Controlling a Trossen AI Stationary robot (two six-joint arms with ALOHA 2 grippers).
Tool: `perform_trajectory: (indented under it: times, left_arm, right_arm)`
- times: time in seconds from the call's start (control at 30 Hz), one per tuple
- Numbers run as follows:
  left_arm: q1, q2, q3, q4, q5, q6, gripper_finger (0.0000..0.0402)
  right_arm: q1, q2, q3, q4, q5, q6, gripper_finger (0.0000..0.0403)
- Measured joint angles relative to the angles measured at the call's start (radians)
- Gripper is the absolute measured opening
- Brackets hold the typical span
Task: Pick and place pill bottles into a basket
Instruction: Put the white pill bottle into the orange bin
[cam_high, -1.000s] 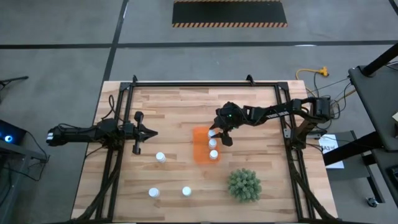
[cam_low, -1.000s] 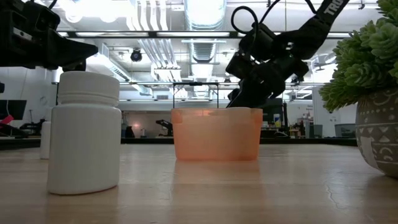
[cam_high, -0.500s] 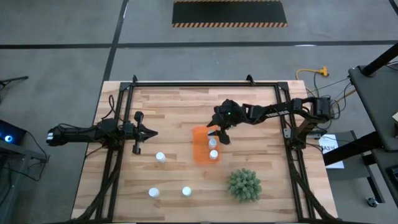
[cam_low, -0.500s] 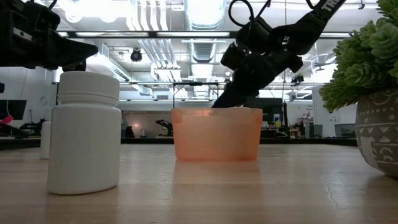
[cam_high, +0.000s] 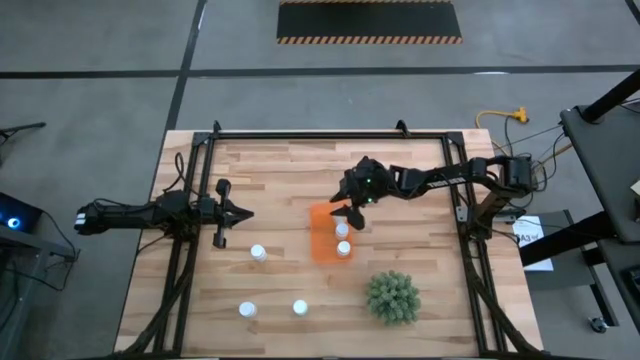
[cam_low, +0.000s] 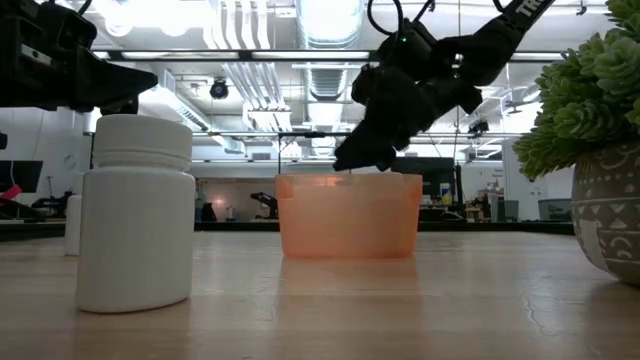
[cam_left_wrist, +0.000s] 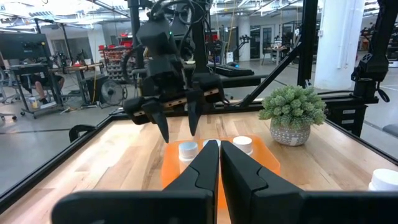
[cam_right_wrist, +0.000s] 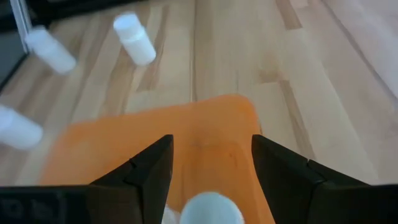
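High view: open right tool (cam_high: 346, 215) above the orange basket (cam_high: 322, 237).

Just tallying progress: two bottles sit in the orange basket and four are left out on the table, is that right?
Nearly. The high view shows three pill bottles in the basket, not two, and only three out on the table, not four.

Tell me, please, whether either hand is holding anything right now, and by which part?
Nothing is held. The right hand is open above the basket; the left hand is shut and empty.
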Motion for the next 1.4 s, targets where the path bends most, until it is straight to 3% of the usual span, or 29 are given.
perform_trajectory:
  times: [0.17,0.4,0.47,0.63,0.83,1.03,1.23,1.4]
  left_arm:
    - [0.0,0.0,0.0,0.0,0.0,0.0,0.0]
    - [0.0,0.0,0.0,0.0,0.0,0.0,0.0]
    - [0.0,0.0,0.0,0.0,0.0,0.0,0.0]
    - [0.0,0.0,0.0,0.0,0.0,0.0,0.0]
    - [0.0,0.0,0.0,0.0,0.0,0.0,0.0]
    - [0.0,0.0,0.0,0.0,0.0,0.0,0.0]
    - [0.0,0.0,0.0,0.0,0.0,0.0,0.0]
    - [0.0,0.0,0.0,0.0,0.0,0.0,0.0]
  right_arm:
    - [0.0,-0.001,-0.003,0.026,0.004,0.043,0.0206]
    - [0.0,-0.05,-0.109,0.245,0.008,0.055,0.0206]
    - [0.0,-0.104,-0.161,0.284,0.043,0.062,0.0206]
    - [0.015,-0.31,-0.347,0.406,0.244,0.076,0.0206]
    - [0.087,-0.516,-0.571,0.602,0.231,0.025,0.0206]
    - [0.133,-0.638,-0.727,0.818,0.241,0.044,0.0206]
    - [0.141,-0.741,-0.765,0.807,0.241,0.049,0.0206]
    - [0.147,-0.843,-0.752,0.651,0.242,0.029,0.0206]
